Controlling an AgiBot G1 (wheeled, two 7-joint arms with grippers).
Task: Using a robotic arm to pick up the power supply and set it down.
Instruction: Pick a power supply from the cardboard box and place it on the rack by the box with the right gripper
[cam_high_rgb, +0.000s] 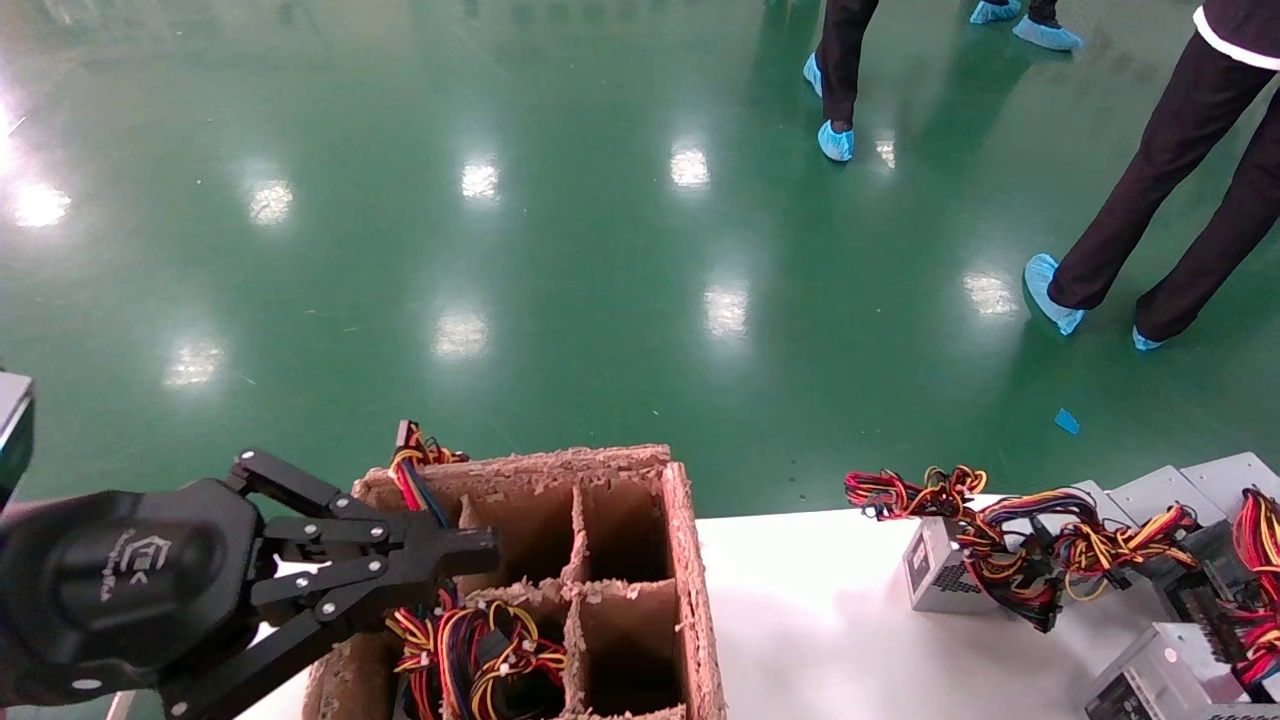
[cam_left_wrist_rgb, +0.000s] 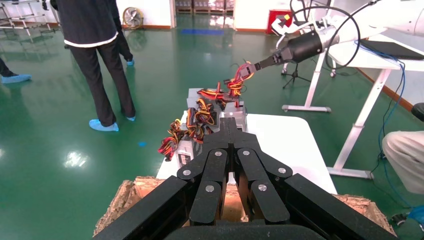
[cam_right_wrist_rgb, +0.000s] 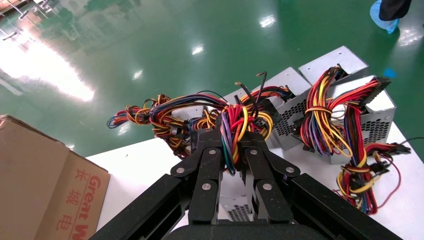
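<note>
Cardboard fills the foreground of our head view: a divided box (cam_high_rgb: 620, 560) with wire bundles in two cells, and our left gripper (cam_high_rgb: 470, 548) hangs clenched over its left side. Well to that gripper's right, grey supplies (cam_high_rgb: 935, 570) sit on the white desk (cam_high_rgb: 800, 620).

From the left wrist, our left gripper (cam_left_wrist_rgb: 230, 124) shows its fingers pressed together above the box (cam_left_wrist_rgb: 120, 205). Far beyond it, the right gripper (cam_left_wrist_rgb: 260, 64) hangs above the desk (cam_left_wrist_rgb: 280, 140), clamped on a wire bundle (cam_left_wrist_rgb: 239, 79).

From the right wrist, our right gripper (cam_right_wrist_rgb: 235, 134) grips the purple, red and yellow wires (cam_right_wrist_rgb: 235, 120). The power supply (cam_right_wrist_rgb: 235, 200) rests on the desk directly below the fingers, mostly hidden by them. Other supplies (cam_right_wrist_rgb: 350, 100) lie on the desk (cam_right_wrist_rgb: 145, 165) beyond.
</note>
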